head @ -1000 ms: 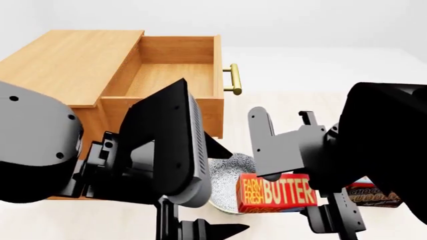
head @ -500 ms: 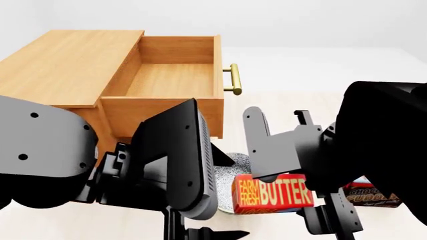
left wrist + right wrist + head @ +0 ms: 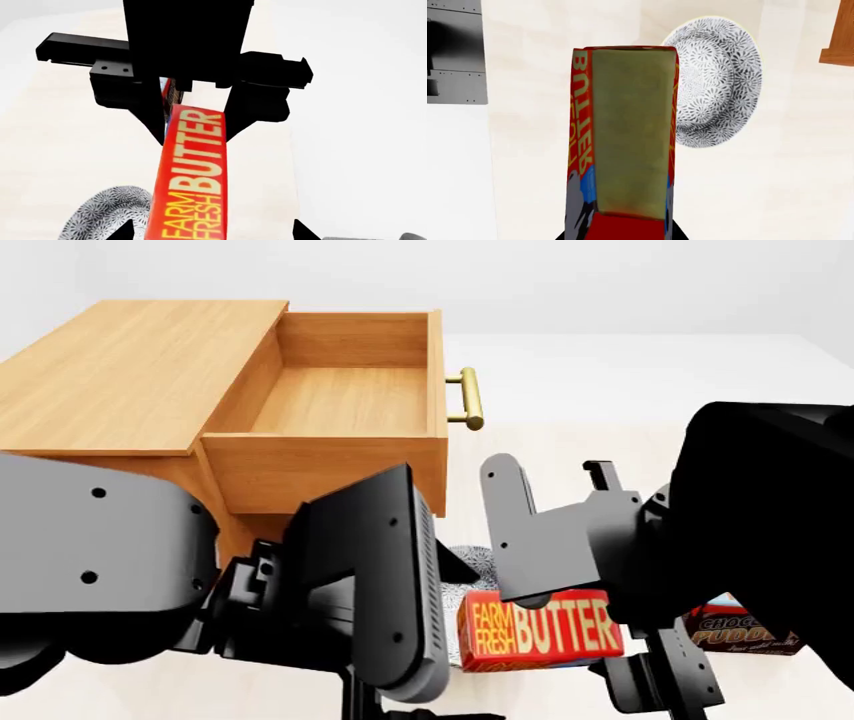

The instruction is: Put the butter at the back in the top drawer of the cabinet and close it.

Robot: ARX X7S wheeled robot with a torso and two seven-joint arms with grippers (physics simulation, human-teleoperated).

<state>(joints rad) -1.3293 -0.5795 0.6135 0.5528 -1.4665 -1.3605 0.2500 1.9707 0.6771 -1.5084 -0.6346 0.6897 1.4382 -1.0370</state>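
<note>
The red and yellow butter (image 3: 541,630) hangs in front of and below the cabinet (image 3: 134,370), with my right gripper (image 3: 624,226) shut on one end of it. In the right wrist view the butter (image 3: 627,130) juts out from between the jaws. The top drawer (image 3: 334,400) stands pulled out and bare inside, its brass handle (image 3: 465,398) facing right. My left gripper (image 3: 212,234) is open, its two dark fingertips wide apart at the frame's edge and the butter (image 3: 193,170) beyond them, not touched. My left arm (image 3: 360,590) fills the lower left of the head view.
A patterned grey-and-white bowl (image 3: 714,80) sits on the pale floor beside the butter, mostly hidden behind my left arm in the head view. A brown chocolate pudding box (image 3: 741,632) lies at the right behind my right arm. Lower drawers are hidden.
My left arm has swung right and lower in the picture, covering more of the bowl. The butter in the right gripper has shifted slightly left. The drawer has not moved.
</note>
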